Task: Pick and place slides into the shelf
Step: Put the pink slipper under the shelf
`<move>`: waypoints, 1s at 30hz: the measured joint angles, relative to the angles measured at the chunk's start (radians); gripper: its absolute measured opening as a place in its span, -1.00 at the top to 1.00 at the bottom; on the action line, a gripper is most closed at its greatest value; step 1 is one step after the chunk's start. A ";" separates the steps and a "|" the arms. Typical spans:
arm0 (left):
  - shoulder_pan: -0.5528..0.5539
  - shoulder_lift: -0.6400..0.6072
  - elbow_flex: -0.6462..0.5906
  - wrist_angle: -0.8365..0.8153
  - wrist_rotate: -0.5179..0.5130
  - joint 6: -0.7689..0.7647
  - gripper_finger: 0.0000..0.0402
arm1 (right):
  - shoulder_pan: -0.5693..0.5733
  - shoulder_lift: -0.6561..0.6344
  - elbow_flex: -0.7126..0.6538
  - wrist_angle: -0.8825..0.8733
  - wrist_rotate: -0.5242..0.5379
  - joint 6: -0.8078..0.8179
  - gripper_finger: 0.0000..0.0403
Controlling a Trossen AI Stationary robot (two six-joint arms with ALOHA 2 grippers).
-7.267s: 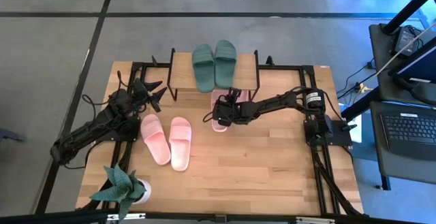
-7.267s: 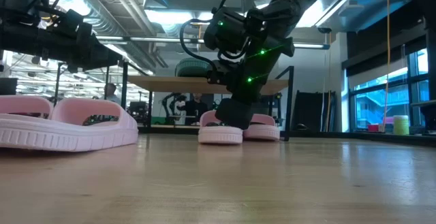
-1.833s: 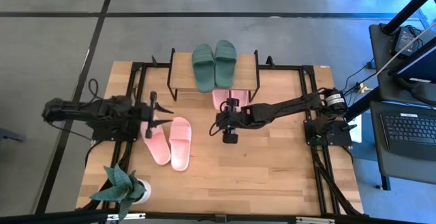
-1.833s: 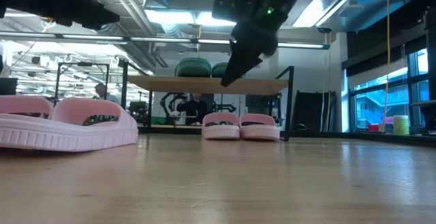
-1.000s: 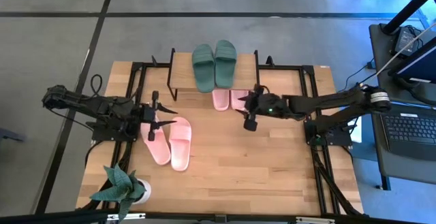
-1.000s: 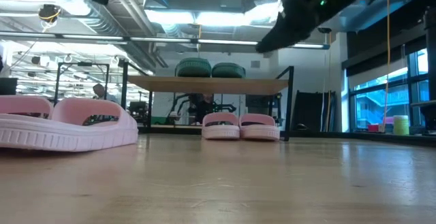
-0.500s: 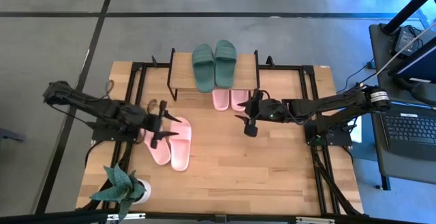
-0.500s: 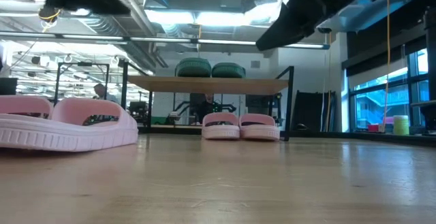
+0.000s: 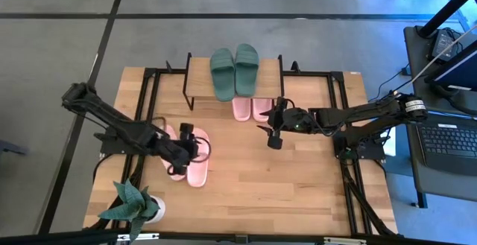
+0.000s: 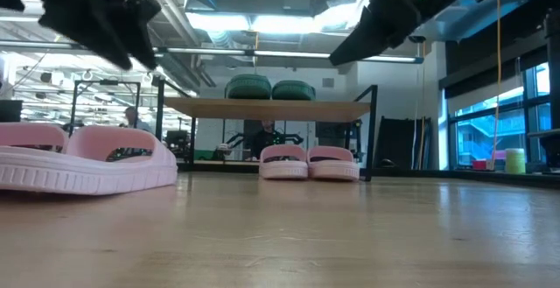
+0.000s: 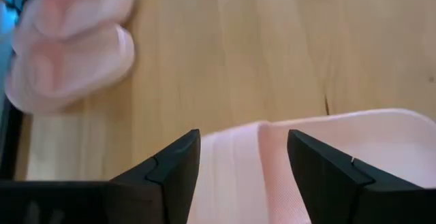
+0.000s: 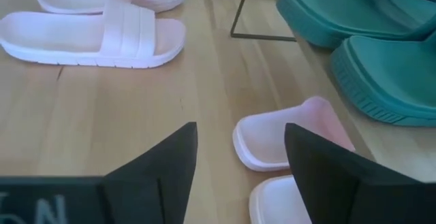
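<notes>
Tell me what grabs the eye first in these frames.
The dark green pair on top of the shelf, with one pink pair tucked under it. The other pink pair lies out on the table's left half, the open left tool low over it. The open right tool hangs just in front of the shelf.

A dark green pair of slides [image 9: 234, 70] is seen on the shelf [image 9: 198, 72], whose top is light wood with black legs. Under the shelf a light pink pair [image 9: 251, 109] is found; a second light pink pair [image 9: 188, 158] lies well apart from it on the pale, wood-grained bench [image 9: 298, 185].
</notes>
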 joint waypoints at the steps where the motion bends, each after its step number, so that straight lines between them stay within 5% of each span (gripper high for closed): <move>1: -0.003 0.027 0.005 -0.007 -0.006 -0.021 -0.06 | 0.000 0.000 0.000 -0.003 0.000 -0.011 -0.10; 14: -0.017 0.256 0.006 -0.033 -0.012 -0.112 -0.06 | 0.000 0.000 0.000 -0.014 0.000 -0.047 -0.10; 30: -0.014 0.278 0.006 -0.037 0.009 -0.116 -0.06 | 0.000 0.000 0.000 -0.028 0.000 -0.044 -0.10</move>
